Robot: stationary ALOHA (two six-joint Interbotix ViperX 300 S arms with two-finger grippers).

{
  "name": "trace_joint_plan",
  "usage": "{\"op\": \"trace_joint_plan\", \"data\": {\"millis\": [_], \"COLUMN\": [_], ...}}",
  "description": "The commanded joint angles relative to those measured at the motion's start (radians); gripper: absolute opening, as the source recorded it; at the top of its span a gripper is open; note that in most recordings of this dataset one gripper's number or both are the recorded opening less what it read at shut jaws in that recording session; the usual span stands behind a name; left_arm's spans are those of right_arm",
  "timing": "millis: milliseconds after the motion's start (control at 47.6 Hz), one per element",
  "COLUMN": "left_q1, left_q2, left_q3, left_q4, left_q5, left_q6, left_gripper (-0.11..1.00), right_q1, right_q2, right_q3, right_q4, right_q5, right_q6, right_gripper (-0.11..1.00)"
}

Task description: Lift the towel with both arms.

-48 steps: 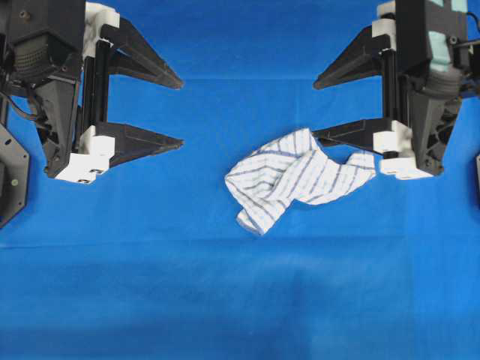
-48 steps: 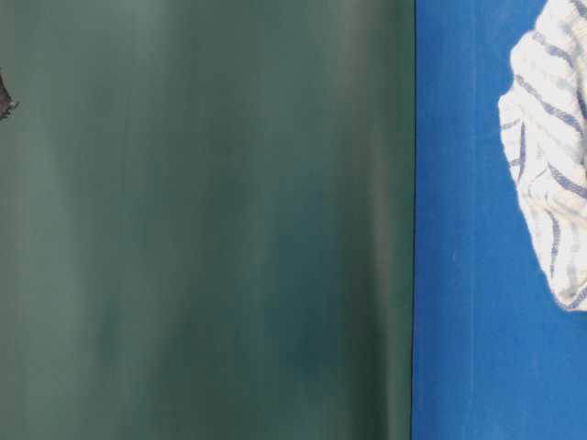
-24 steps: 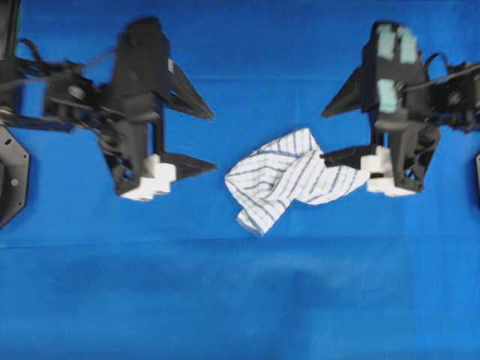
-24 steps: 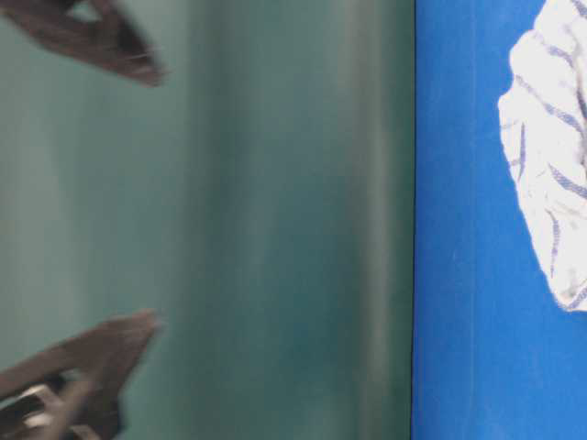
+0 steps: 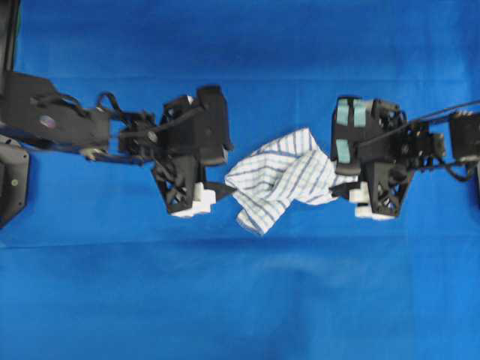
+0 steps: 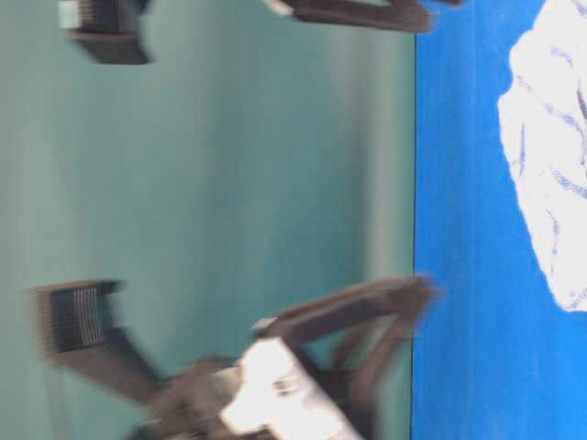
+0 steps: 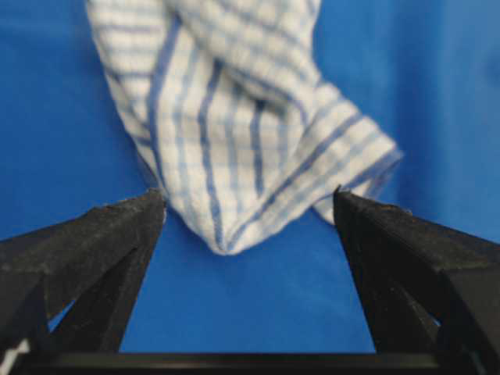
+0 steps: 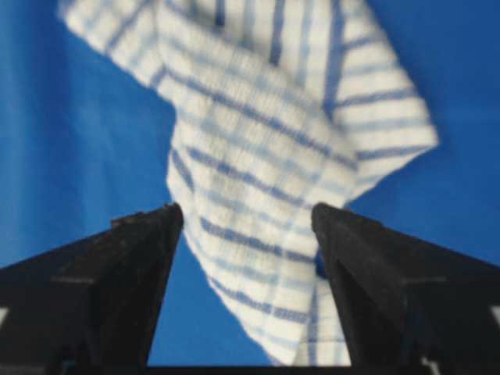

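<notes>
The crumpled white, blue-checked cloth towel [image 5: 281, 180] is flanked lengthwise by the left fingers [image 7: 250, 215] and right fingers [image 8: 248, 223], both spread wide and empty.

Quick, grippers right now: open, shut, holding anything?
Left gripper: open, holding nothing, a towel corner between its fingertips.
Right gripper: open, holding nothing, the towel's other end between its fingers.

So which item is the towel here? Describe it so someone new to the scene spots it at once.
Start from the blue table cover that fills the overhead view. Near its middle, between the open left pincer and the open right pincer, lies the towel. It is the only pale, crumpled thing there: white cloth with blue and grey checked stripes.
</notes>
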State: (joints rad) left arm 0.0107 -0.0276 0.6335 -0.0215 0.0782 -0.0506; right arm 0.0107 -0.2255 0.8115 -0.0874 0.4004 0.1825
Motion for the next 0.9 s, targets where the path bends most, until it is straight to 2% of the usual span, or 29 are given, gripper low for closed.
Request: {"op": "trace_joint_plan", "data": {"millis": [0, 231, 399, 651, 735, 819, 882], "left_q1": [-0.003, -0.005, -0.005, -0.008, -0.008, -0.008, -0.008], "left_q2": [0.041, 0.169, 0.222, 0.233, 0.233, 0.232, 0.23], "left_q3": [0.002, 0.003, 0.003, 0.0, 0.002, 0.003, 0.006], "left_q4": [0.002, 0.002, 0.002, -0.002, -0.002, -0.002, -0.002], "left_q5": [-0.077, -0.179, -0.192, -0.186, -0.181, -0.176, -0.175], "left_q6": [-0.002, -0.003, -0.005, -0.009, -0.011, -0.009, -0.006], "left_gripper": [0.92, 0.92, 0.92, 0.89, 0.77, 0.55, 0.36], "right_q1": [0.005, 0.0, -0.009, -0.029, -0.031, -0.029, -0.031], "right_q2": [0.029, 0.132, 0.192, 0.236, 0.236, 0.236, 0.236], "right_q3": [0.021, 0.043, 0.049, 0.044, 0.043, 0.043, 0.043], "right_q4": [0.002, 0.002, 0.002, 0.003, 0.002, 0.003, 0.002], "right_q5": [-0.058, -0.137, -0.201, -0.23, -0.236, -0.236, -0.236], "right_q6": [0.005, 0.008, 0.008, 0.008, 0.008, 0.008, 0.008], "right_gripper": [0.68, 0.68, 0.68, 0.66, 0.63, 0.54, 0.41]}}
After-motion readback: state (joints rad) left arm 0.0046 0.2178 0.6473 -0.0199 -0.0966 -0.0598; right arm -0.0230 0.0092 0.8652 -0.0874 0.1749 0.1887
